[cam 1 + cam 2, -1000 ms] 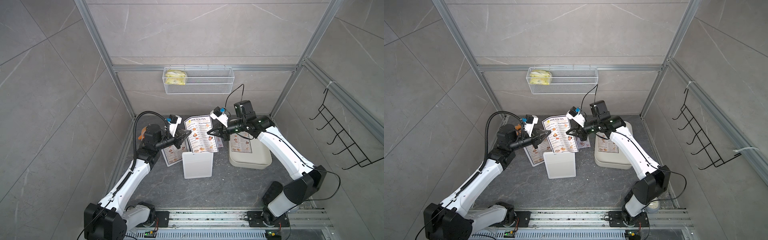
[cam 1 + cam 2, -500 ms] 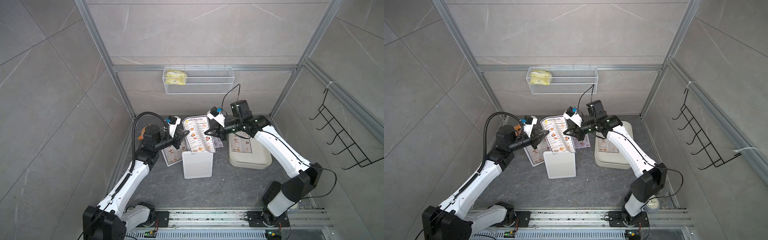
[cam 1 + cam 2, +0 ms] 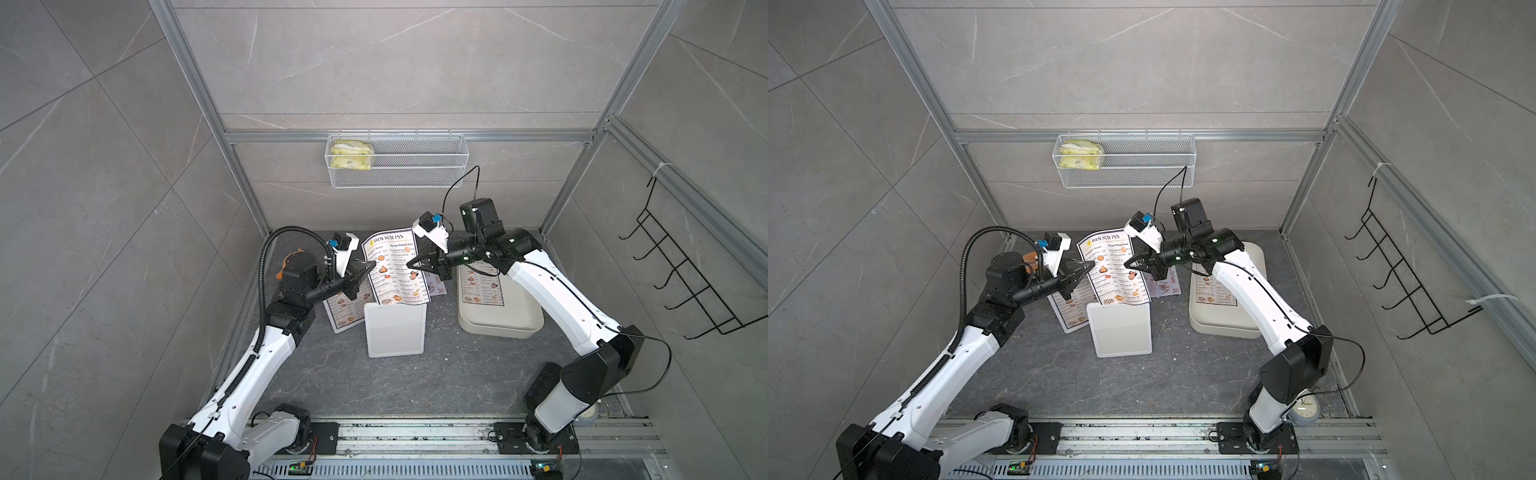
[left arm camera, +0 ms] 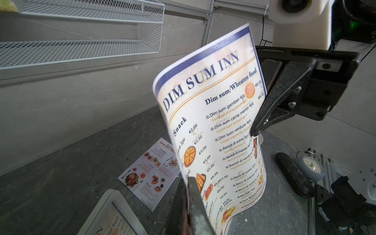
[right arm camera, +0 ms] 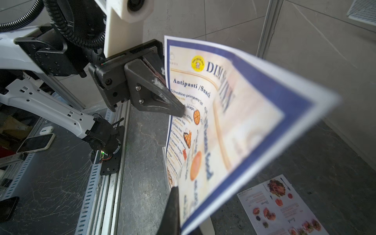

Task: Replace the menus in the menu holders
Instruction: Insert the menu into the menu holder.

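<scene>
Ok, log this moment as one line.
left gripper: shut on menu | right gripper: shut on menu | menu: upright, lower edge at holder

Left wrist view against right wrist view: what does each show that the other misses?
Only the left wrist view: the right gripper seen whole, clamped on an edge of the DIM SUM INN menu, a small alarm clock, and a corner of a white holder with a menu sheet in it. Only the right wrist view: the left gripper seen whole, clamped on the opposite edge, and a phone beside the rail. Both: the held menu curving between the grippers, and a SPECIAL MENU sheet flat on the dark table.
</scene>
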Motion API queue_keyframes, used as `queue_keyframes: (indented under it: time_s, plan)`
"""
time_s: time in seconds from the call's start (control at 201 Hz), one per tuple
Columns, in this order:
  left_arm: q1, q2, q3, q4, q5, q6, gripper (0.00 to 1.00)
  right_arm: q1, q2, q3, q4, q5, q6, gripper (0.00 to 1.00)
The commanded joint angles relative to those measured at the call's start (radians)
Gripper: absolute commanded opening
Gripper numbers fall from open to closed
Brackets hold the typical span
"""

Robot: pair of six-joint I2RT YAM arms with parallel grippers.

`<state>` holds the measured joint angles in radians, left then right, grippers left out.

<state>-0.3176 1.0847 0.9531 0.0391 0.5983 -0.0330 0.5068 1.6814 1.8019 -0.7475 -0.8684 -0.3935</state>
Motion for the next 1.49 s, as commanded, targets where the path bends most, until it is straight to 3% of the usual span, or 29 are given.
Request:
queue_keyframes:
  time_s: [0.0, 0.139, 0.607, 0.816, 1.269, 1.488]
  plan:
    - [0.006, -0.017, -0.008, -0.015, -0.008, 0.015, 0.06, 0.01, 0.019, 0.03, -0.021, -0.023, -0.015, 0.0]
    - [0.008, -0.019, -0.01, -0.015, -0.018, 0.01, 0.21, 0.015, 0.028, 0.04, -0.032, -0.023, -0.029, 0.0]
    - [0.018, -0.066, -0.037, 0.011, -0.088, -0.02, 0.4, 0.038, 0.058, 0.071, -0.079, -0.025, -0.069, 0.0]
    - [0.023, -0.09, -0.048, 0.035, -0.114, -0.044, 0.54, 0.038, 0.061, 0.062, -0.079, -0.009, -0.078, 0.0]
    - [0.026, -0.129, -0.06, 0.059, -0.167, -0.064, 0.66, 0.039, 0.066, 0.018, -0.02, -0.02, -0.031, 0.0]
    - [0.028, -0.148, -0.068, 0.073, -0.188, -0.073, 0.66, 0.041, 0.064, -0.015, 0.017, -0.019, 0.001, 0.0]
